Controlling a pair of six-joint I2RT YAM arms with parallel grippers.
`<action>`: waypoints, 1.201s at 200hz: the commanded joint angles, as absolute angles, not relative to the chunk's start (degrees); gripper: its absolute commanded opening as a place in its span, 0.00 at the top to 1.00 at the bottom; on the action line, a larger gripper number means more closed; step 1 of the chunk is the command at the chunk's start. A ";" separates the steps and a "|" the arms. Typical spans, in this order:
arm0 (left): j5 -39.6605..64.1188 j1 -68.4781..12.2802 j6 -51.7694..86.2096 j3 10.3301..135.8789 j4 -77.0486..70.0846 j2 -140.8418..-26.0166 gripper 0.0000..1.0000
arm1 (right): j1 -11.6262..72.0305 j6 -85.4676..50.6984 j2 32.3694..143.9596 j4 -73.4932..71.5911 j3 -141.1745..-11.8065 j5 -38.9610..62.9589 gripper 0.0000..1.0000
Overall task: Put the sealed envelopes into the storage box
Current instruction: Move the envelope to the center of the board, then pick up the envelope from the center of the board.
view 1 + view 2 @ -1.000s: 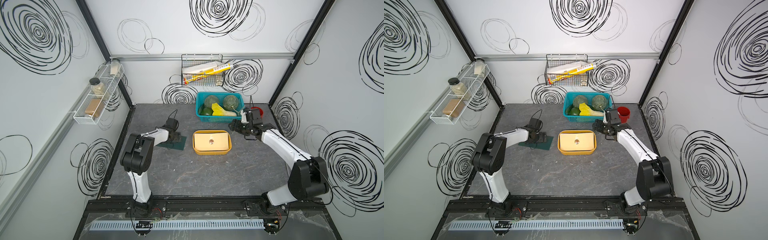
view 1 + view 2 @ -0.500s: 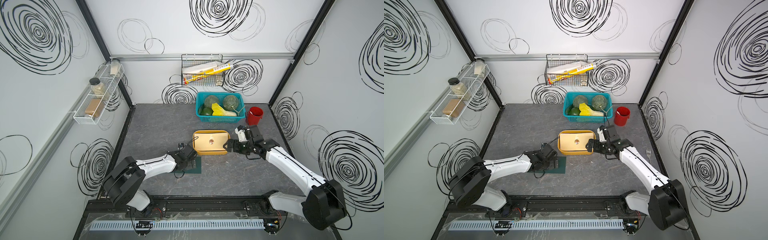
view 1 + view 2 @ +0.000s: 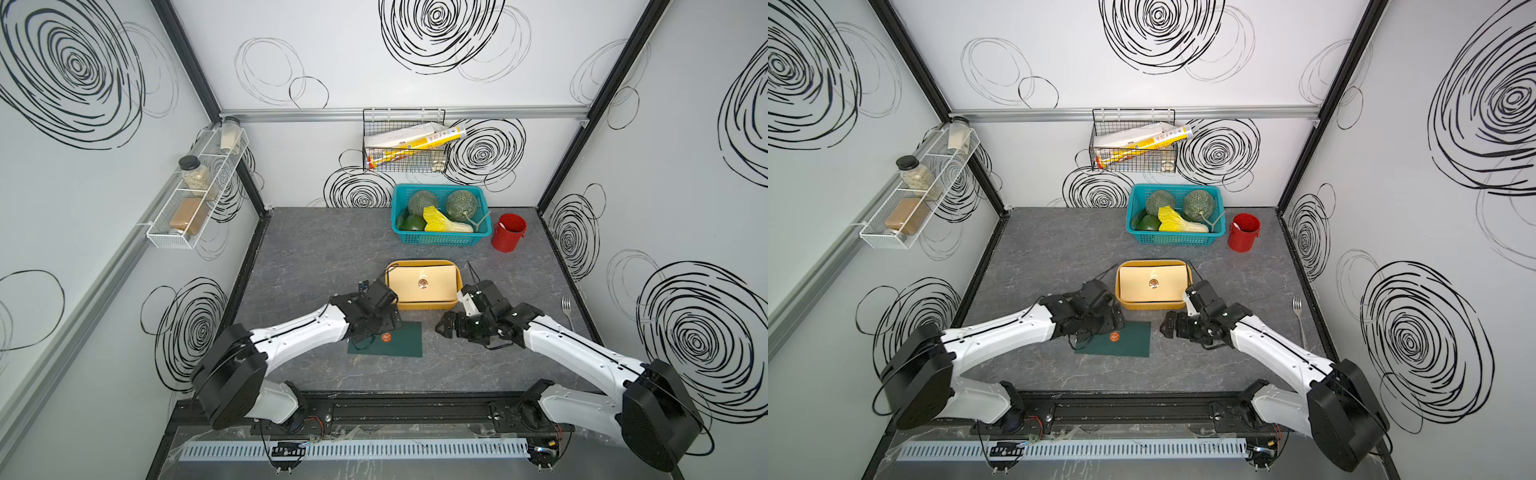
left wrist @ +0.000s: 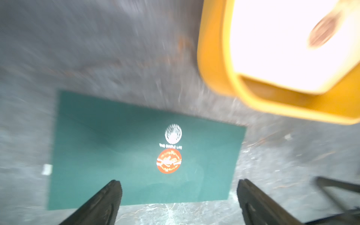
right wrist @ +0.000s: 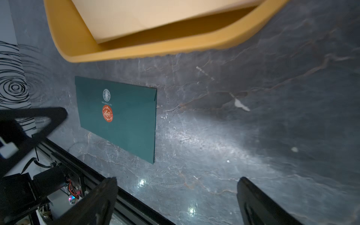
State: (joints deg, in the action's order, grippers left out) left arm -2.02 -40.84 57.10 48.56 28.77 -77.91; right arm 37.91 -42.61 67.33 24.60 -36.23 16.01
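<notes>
A dark green envelope (image 3: pixel 399 345) (image 3: pixel 1129 343) with an orange round seal lies flat on the table, just in front of the mustard storage box (image 3: pixel 424 306) (image 3: pixel 1150 305). A tan envelope (image 3: pixel 422 284) with a brown seal lies inside the box. My left gripper (image 3: pixel 370 330) (image 4: pixel 178 185) hangs open over the green envelope's (image 4: pixel 136 155) left part, holding nothing. My right gripper (image 3: pixel 446 328) (image 5: pixel 178 181) is open above bare table, to the right of the green envelope (image 5: pixel 124 124) and near the box's (image 5: pixel 136 50) front right corner.
A teal basket (image 3: pixel 440 239) of vegetables and a red cup (image 3: pixel 508 232) stand at the back. A fork (image 3: pixel 567 309) lies by the right wall. A wire basket (image 3: pixel 403 145) hangs on the back wall, and a jar shelf (image 3: pixel 195 195) on the left wall.
The green envelope has shifted from beside the box's left to in front of it, along with my left gripper. My right gripper came forward from the basket and opened wider.
</notes>
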 commanded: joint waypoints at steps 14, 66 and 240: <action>-0.80 -33.07 42.39 44.21 33.81 -76.59 0.01 | 44.60 -56.57 70.92 16.60 -35.89 8.70 0.00; 6.10 -32.78 40.09 36.96 24.94 -79.14 0.01 | 51.47 -60.01 82.99 14.18 -41.26 5.49 0.00; 14.90 -39.87 43.51 30.81 16.09 -78.48 0.01 | 57.48 -63.36 93.07 11.11 -43.85 4.08 0.00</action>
State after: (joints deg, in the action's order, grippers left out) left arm 10.92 -38.50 41.98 33.78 15.55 -76.71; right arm 56.51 -62.33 89.86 9.93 -45.01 3.16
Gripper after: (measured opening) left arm 0.991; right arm 0.997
